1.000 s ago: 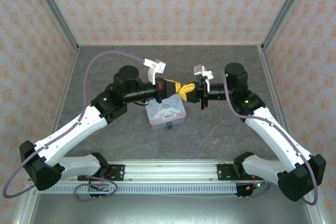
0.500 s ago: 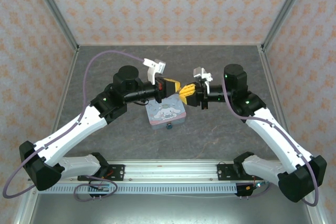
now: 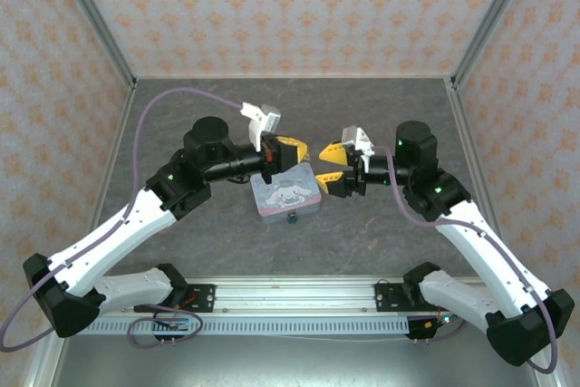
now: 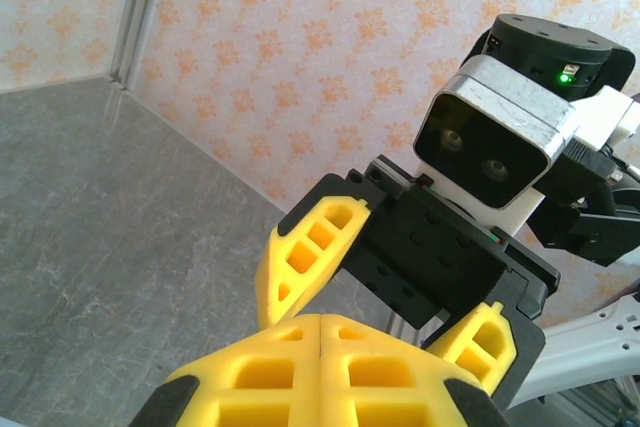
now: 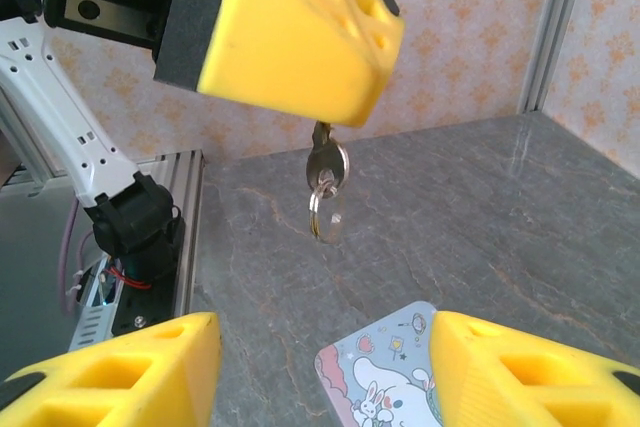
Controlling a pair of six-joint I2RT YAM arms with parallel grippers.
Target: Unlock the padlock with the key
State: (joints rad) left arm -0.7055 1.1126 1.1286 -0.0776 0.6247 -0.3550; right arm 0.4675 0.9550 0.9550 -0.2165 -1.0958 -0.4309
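Key point(image 5: 327, 162) hangs in open air from clamped left pincer point(image 3: 299, 153), facing wide-open empty right pincer point(image 3: 327, 166).

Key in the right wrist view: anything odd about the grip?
Yes. The left hand pinches the key by what looks like its blade, so the head and ring hang down. The right hand is open below it.

Right gripper point(image 3: 329, 167) now spread open, backed off rightward. Left gripper point(image 3: 292, 153), clamped on key point(image 5: 327, 164), shifts slightly left. Grippers now apart.
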